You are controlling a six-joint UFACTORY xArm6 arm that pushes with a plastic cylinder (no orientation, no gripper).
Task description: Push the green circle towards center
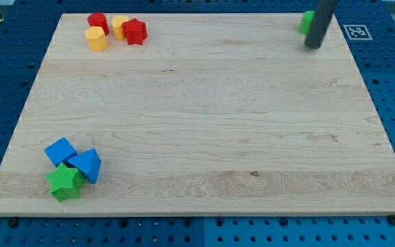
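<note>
Jaws: none fitted, so no state to tell; my tip [313, 46] is just in front of the green circle [306, 22] at the desk's [204, 103] top-right. I should circle behind it, then push toward the view's bottom-left.

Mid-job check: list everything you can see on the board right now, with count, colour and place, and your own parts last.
Wooden board: one, light wood, fills the view.
Red cylinder block: one, red, top left.
Yellow blocks: two, yellow, top left, one below the red cylinder, one to its right.
Red star block: one, red, right end of that cluster.
Blue blocks: two, blue, bottom left.
Green star block: one, green, below the blue pair.
Green circle block: one, green, top right, partly hidden behind the rod.
My tip: one, dark rod end, just in front of the green circle.
</note>
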